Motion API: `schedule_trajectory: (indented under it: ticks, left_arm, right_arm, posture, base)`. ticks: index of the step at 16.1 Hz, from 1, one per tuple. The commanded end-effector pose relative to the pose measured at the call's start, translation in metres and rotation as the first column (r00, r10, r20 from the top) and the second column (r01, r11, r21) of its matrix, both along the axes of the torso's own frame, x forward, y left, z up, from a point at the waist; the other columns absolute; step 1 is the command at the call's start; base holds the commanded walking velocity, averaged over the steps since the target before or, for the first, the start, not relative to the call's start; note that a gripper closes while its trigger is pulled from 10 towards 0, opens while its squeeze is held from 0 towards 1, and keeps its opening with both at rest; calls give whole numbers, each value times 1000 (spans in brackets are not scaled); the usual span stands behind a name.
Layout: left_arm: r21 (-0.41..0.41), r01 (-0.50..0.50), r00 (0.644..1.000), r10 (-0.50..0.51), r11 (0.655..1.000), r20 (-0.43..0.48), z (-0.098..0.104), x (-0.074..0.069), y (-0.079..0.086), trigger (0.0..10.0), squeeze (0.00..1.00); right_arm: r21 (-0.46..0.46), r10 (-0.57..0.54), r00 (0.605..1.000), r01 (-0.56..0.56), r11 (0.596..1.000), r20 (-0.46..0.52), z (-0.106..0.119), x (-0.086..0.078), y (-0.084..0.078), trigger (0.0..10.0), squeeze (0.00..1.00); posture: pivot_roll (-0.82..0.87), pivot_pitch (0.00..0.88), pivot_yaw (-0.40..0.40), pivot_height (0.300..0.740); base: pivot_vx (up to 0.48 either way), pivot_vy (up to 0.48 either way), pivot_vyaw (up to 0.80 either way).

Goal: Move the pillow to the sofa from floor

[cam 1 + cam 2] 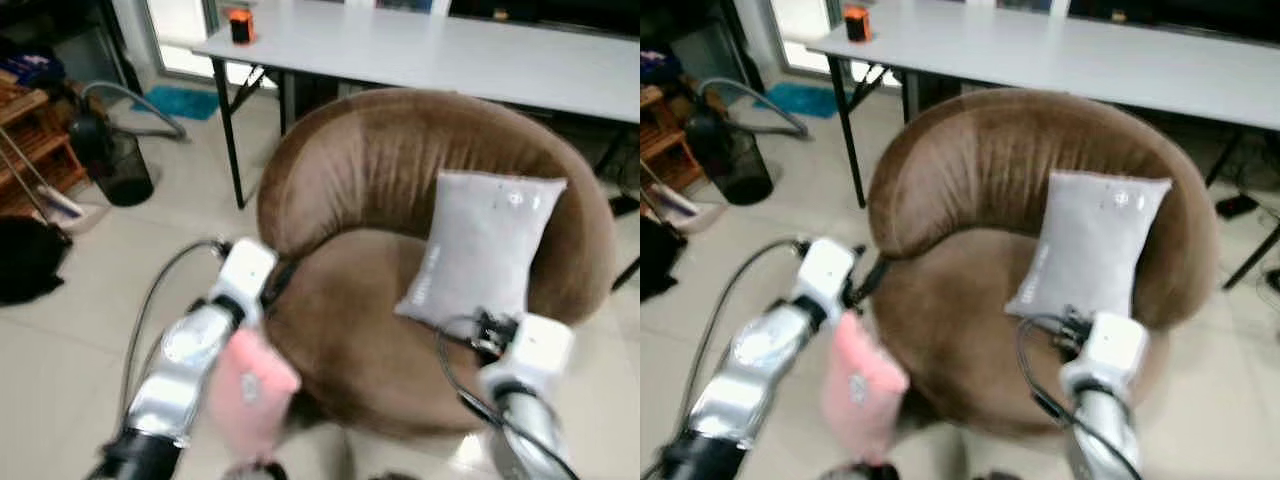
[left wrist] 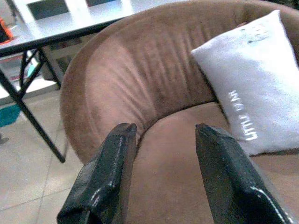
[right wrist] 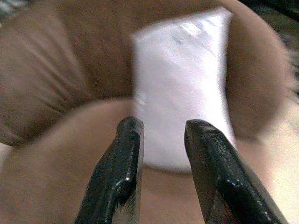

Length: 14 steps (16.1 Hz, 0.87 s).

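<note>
A light grey pillow (image 1: pixel 485 250) with white lettering stands tilted on the seat of the round brown sofa chair (image 1: pixel 380 160), leaning against its backrest on the right side. My left gripper (image 2: pixel 161 133) is open over the seat's left edge, with nothing between its fingers (image 2: pixel 105 182), and the pillow (image 2: pixel 254 84) lies off to its side. My right gripper (image 3: pixel 163 126) is open just in front of the pillow (image 3: pixel 182 88), at its lower edge, apart from it. In the left eye view the right gripper (image 1: pixel 487 326) sits by the pillow's bottom corner.
A long white table (image 1: pixel 450 50) stands behind the chair, with a small orange and black object (image 1: pixel 239 25) on it. A black bin (image 1: pixel 125 170), a wooden shelf (image 1: pixel 30 140) and a black bag (image 1: pixel 25 260) are on the left. Something pink and blurred (image 1: pixel 250 385) lies on the floor below my left arm.
</note>
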<state>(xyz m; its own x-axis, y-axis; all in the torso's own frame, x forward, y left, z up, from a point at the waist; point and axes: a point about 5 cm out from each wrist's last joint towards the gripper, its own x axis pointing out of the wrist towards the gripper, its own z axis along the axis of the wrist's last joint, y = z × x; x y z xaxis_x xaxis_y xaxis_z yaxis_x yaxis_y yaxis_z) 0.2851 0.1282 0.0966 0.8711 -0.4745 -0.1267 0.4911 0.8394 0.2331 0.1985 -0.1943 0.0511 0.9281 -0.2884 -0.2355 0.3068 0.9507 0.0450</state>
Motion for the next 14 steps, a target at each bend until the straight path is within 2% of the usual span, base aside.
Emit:
schedule_trajectory:
  ticks: [1,9,14]
  left_arm:
    - [30,-5,1000,6,1000,-6,-3,0,4,10000,0]
    - [27,-15,1000,14,1000,7,-5,7,1,10000,0]
    - [28,-14,1000,13,1000,9,-7,7,1,10000,0]
  right_arm:
    - [-3,-11,1000,11,1000,-1,1,1,1,10000,0]
    - [-2,-40,999,40,999,-12,3,2,4,10000,0]
    - [-3,-31,999,31,1000,-30,-1,0,6,10000,0]
  posture:
    - [9,37,4,740]
    - [7,30,5,740]
    - [10,24,-3,740]
  base:
    - [0,480,-800]
    - [0,480,-800]
    - [0,480,-800]
